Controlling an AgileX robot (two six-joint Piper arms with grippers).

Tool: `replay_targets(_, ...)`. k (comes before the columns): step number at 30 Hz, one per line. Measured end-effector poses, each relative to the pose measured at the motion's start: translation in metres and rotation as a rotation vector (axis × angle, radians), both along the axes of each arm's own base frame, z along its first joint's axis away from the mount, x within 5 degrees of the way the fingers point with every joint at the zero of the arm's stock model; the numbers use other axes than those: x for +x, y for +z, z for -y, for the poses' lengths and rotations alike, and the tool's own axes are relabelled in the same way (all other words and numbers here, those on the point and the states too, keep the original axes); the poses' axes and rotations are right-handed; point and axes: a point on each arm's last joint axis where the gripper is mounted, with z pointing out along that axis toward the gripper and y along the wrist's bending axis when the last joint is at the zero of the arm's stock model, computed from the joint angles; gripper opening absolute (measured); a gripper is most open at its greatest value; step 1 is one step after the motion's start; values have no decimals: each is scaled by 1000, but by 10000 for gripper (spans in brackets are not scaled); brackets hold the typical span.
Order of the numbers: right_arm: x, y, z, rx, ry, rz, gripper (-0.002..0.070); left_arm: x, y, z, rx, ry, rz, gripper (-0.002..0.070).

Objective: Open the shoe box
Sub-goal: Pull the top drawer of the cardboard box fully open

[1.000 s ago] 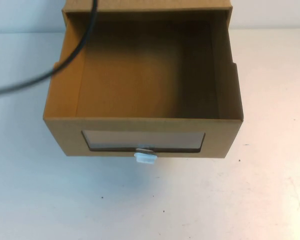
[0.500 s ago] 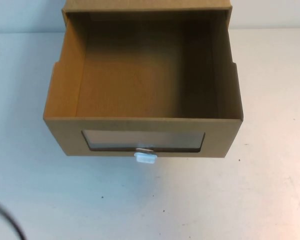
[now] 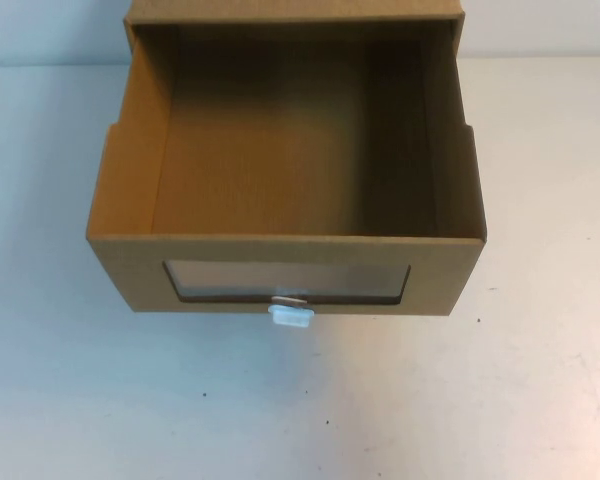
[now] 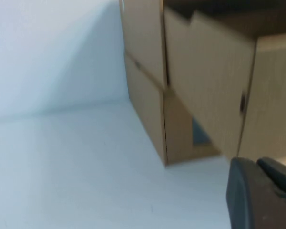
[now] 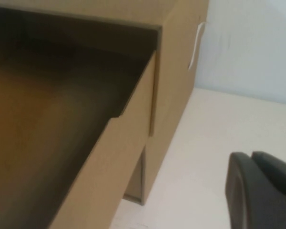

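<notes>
The shoe box (image 3: 280, 270) sits in the middle of the white worktop (image 3: 540, 380), with its back end at the far edge of the high view. It is made of brown card and it works like a drawer. The drawer (image 3: 280, 150) is pulled out toward the robot, and you can see right down into it. Inside there is only the bare brown floor and the four brown walls. The outer shell (image 3: 295, 10) that the drawer slides into shows as a thin strip at the far end. The front wall of the drawer has a long see-through window (image 3: 285, 278). A small white tab (image 3: 291, 315) sticks out just under the middle of the window. The left hand (image 4: 255, 164) is low over the worktop, on the left side of the box. It is near the box but does not touch it. Its two dark fingers (image 4: 243, 195) are pressed together, so it is clenched and holds nothing. The right hand (image 5: 250, 160) is on the right side of the box, next to the drawer's side wall, and there is a gap between them. It is clenched too, and it holds nothing.
</notes>
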Motion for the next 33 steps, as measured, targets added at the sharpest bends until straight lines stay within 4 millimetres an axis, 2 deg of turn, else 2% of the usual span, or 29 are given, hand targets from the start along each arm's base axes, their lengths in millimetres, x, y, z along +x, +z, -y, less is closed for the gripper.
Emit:
replay_targets(4, 0, -5, -1, 14, 9, 0, -13, 3, -23, 1, 14, 2, -61, -5)
replay_targets(9, 0, -4, -2, 21, 15, 12, -13, 5, -40, 1, 25, 2, -106, -5)
replay_targets(33, 0, -4, -2, 16, 17, 19, -14, 5, -44, 1, 33, -5, -138, -5)
